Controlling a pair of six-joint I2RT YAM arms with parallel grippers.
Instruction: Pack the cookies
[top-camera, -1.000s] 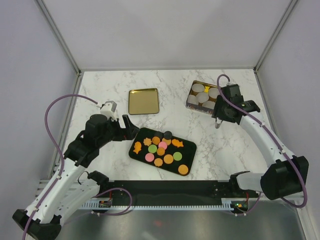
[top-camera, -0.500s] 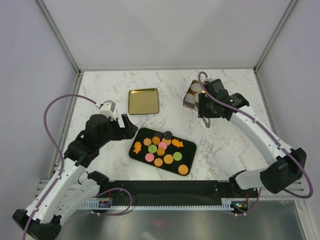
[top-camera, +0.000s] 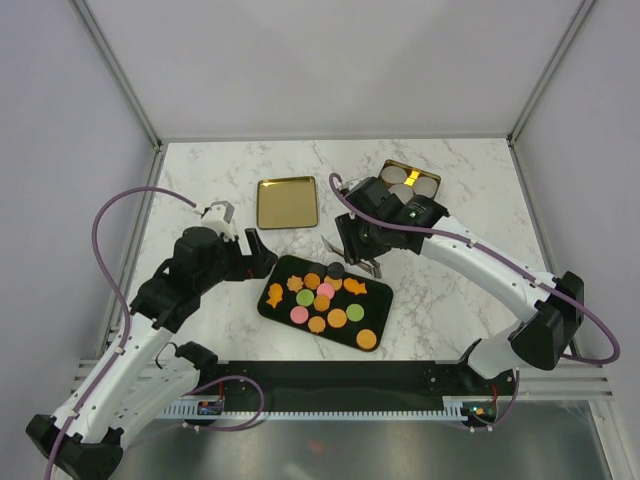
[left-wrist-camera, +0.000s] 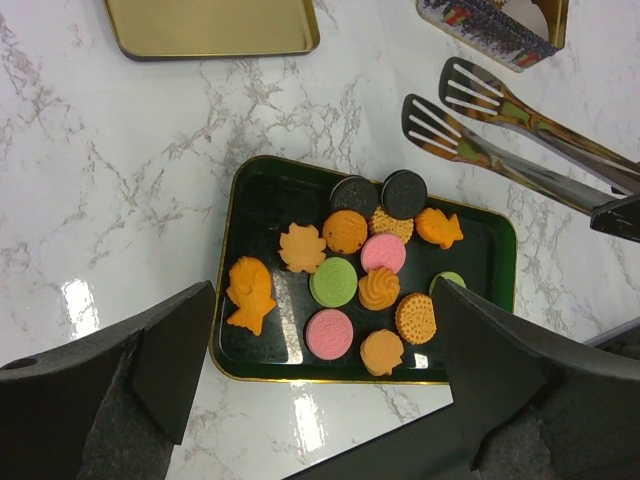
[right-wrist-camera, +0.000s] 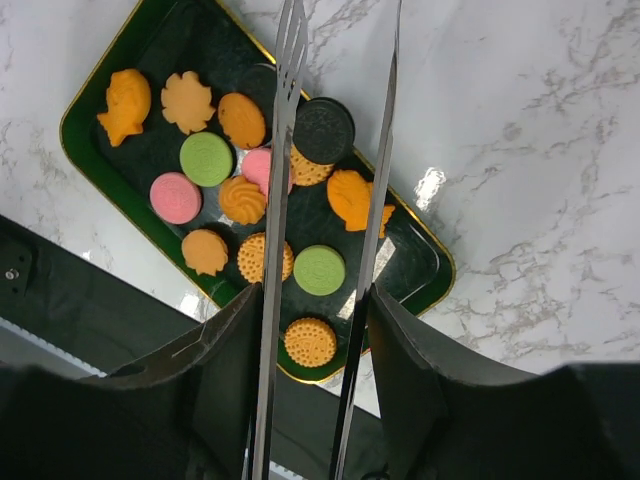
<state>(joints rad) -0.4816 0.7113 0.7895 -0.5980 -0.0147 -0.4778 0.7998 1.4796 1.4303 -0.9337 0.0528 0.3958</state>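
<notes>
Cookies lie flat in the dark tray mid-counter, their spread running left to right, white cups sit in the tin, left fingers stand wide apart, and right fingers clamp tongs near the tray's far edge.

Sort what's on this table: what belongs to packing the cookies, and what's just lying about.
In the job: cookies on the green tray, tongs in the right gripper, tin with paper cups.
Lying about: empty gold tray, perhaps the tin's lid.
</notes>
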